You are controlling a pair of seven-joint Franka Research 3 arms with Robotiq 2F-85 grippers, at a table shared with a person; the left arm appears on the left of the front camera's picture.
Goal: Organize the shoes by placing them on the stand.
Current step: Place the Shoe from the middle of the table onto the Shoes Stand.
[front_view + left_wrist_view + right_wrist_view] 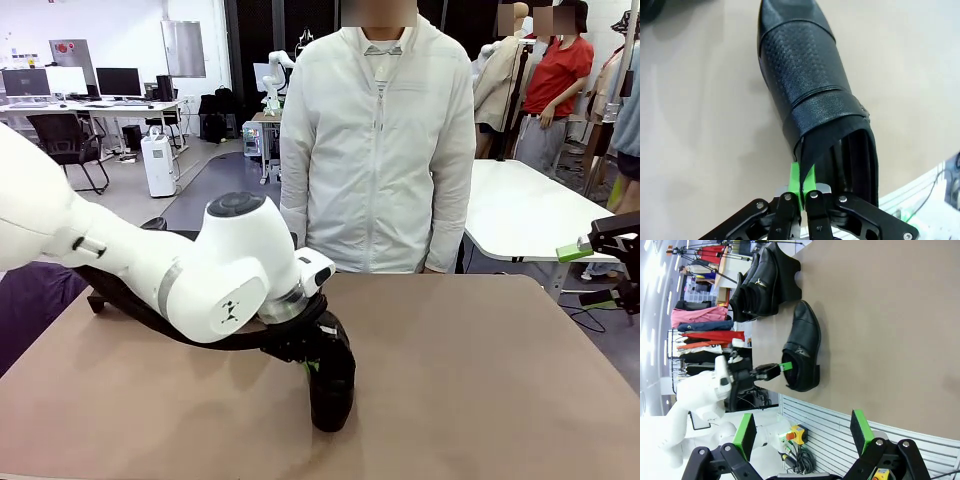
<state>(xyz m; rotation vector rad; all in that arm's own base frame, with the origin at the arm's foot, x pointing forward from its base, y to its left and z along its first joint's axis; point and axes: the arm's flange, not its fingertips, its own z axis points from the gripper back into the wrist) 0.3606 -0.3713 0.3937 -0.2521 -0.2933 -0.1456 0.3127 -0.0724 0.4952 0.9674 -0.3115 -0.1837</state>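
Note:
A black leather shoe (332,385) is being lifted off the brown table near its front middle, toe towards me. My left gripper (314,366) is shut on it. In the left wrist view the green pads (796,181) pinch the thin leather at the collar of the shoe (807,85). The right wrist view shows that shoe (802,347) with the left gripper (781,367) at its opening. Farther along the table, the black stand (790,275) carries other black shoes (762,282). My right gripper (802,435) is open and holds nothing, at the table's right edge (588,275).
A person in a white jacket (375,150) stands at the far side of the table, hands out of sight. The brown tabletop (480,370) is bare to the right of the shoe. A white table (520,210) stands behind on the right.

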